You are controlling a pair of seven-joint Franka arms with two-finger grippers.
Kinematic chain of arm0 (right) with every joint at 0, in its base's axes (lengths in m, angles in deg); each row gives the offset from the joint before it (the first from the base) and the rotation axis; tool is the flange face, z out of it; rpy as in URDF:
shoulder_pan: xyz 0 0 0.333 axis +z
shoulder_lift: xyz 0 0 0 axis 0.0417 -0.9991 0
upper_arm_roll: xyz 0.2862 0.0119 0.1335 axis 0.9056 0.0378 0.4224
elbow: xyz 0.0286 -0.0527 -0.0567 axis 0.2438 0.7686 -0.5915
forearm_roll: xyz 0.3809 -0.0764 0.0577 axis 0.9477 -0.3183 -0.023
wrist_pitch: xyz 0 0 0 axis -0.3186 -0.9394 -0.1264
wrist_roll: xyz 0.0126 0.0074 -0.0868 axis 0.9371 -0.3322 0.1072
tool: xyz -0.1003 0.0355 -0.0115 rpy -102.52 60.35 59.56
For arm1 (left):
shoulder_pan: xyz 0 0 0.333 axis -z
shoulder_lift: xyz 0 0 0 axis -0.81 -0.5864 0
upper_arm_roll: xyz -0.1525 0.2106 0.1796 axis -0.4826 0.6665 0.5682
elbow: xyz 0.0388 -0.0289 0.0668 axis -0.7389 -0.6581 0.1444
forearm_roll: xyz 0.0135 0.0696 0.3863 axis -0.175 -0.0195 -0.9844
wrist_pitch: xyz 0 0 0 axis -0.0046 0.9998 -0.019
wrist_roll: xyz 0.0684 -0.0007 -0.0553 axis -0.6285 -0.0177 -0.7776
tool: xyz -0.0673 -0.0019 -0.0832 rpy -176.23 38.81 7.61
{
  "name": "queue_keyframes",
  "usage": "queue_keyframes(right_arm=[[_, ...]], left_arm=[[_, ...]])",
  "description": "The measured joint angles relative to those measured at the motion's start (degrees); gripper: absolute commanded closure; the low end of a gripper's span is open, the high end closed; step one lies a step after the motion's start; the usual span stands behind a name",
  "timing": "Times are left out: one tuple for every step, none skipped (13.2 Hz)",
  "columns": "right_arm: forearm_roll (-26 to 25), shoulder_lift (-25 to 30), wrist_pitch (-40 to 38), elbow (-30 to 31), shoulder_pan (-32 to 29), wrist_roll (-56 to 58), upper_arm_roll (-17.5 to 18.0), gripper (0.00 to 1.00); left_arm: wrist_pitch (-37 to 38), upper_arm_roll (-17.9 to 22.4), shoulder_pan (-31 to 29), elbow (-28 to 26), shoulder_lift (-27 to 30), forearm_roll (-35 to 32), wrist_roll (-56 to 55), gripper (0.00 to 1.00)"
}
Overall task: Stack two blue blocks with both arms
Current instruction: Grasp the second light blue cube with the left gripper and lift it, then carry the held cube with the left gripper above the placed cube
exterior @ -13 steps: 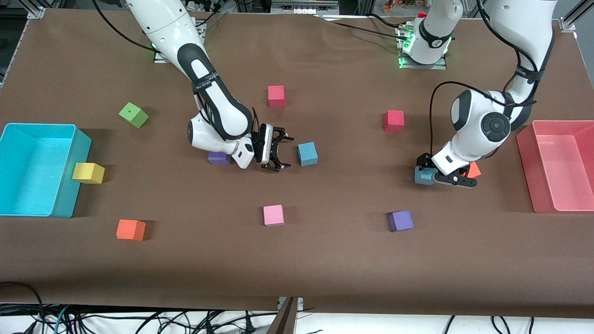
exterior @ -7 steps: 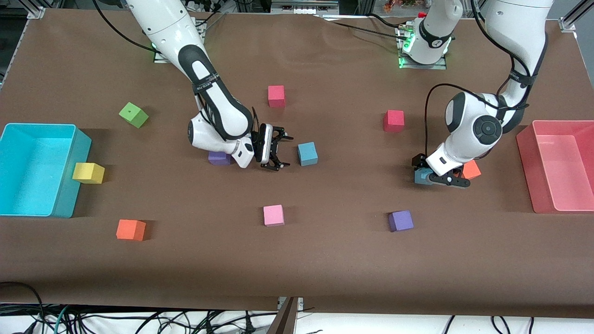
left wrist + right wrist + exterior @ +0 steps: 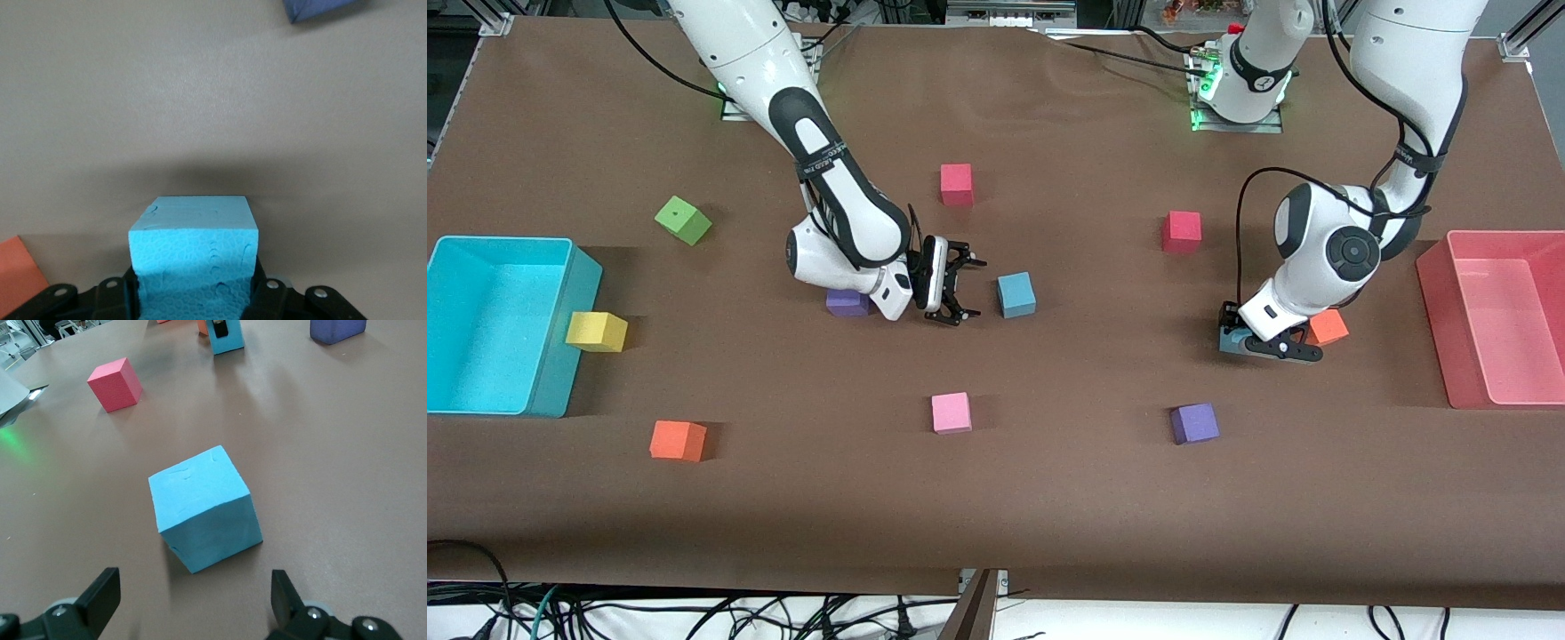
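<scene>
One blue block (image 3: 1016, 294) sits on the brown table near the middle. My right gripper (image 3: 976, 288) is open and low beside it, toward the right arm's end. In the right wrist view the block (image 3: 203, 507) lies just ahead of the spread fingers (image 3: 100, 595), untouched by them. My left gripper (image 3: 1254, 336) is shut on the second blue block (image 3: 1233, 340), low over the table toward the left arm's end. In the left wrist view that block (image 3: 193, 250) is clamped between the two pads.
An orange cube (image 3: 1329, 327) lies right beside the left gripper. A purple cube (image 3: 847, 304) lies under the right wrist. Pink (image 3: 951, 412), purple (image 3: 1194, 423) and two red cubes (image 3: 1182, 231) (image 3: 956, 184) are scattered about. A cyan bin (image 3: 560, 356) and a pink bin (image 3: 1449, 338) stand at the table's ends.
My left gripper, shut on its blue block, has shifted slightly toward the right arm's end of the table. My right gripper has barely moved.
</scene>
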Motion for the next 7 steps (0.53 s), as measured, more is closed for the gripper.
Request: queue_keyframes(right_arm=[[0.00,0.00,0.00,0.00,0.00,0.03,0.00,0.00],[0.01,0.00,0.00,0.00,-0.01,0.05,0.00,0.00],[0.01,0.00,0.00,0.00,-0.01,0.07,0.00,0.00],[0.01,0.00,-0.01,0.00,-0.01,0.08,0.00,0.00],[0.01,0.00,-0.02,0.00,-0.01,0.08,0.00,0.00],[0.02,0.00,-0.10,0.00,-0.02,0.08,0.01,0.00],[0.02,0.01,-0.29,0.01,-0.02,0.09,0.01,0.00]], left_arm=[[0.95,-0.02,0.01,0.60,0.59,0.00,0.00,0.97],[3.65,-0.08,0.10,1.58,1.80,0.01,-0.07,0.97],[7.63,-0.19,0.57,3.03,3.57,0.42,-1.21,0.97],[11.20,-0.36,1.59,4.43,5.46,1.34,-4.10,0.98],[13.96,-0.64,3.31,5.61,7.17,1.91,-7.93,1.00],[16.38,-1.28,5.38,6.83,8.45,2.27,-11.76,1.00],[19.01,-2.14,7.55,8.33,9.17,2.87,-15.94,1.00]])
